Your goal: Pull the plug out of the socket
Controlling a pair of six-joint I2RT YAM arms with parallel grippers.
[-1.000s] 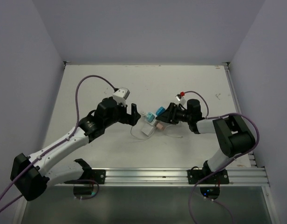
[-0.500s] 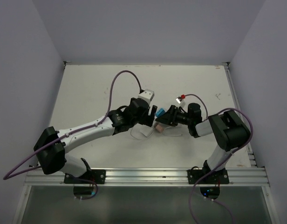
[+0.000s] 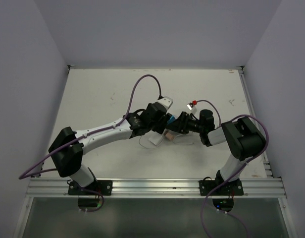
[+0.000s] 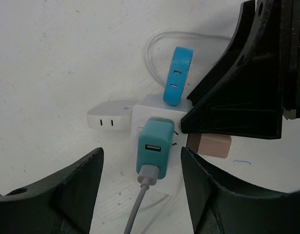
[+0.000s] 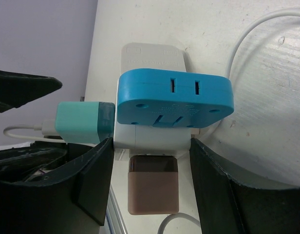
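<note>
Near the middle of the table (image 3: 108, 89), nothing is unplugged yet: four plugs — teal plug (image 4: 155, 148), blue plug (image 4: 176, 75), white plug (image 4: 111, 117), pink plug (image 4: 208, 145) — sit in one socket cube (image 4: 150, 107). The right hand (image 5: 150, 146) is clamped across the cube. The left hand (image 4: 140, 156), fingers apart, straddles the teal plug without touching — the pull is not yet made.

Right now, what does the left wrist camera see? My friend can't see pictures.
A teal charger plug with a grey cable sits in a white socket cube, between the two black fingers of the open left gripper. The cube also carries a blue adapter, a white plug and a pinkish plug, and the right gripper reaches in from the right.
</note>
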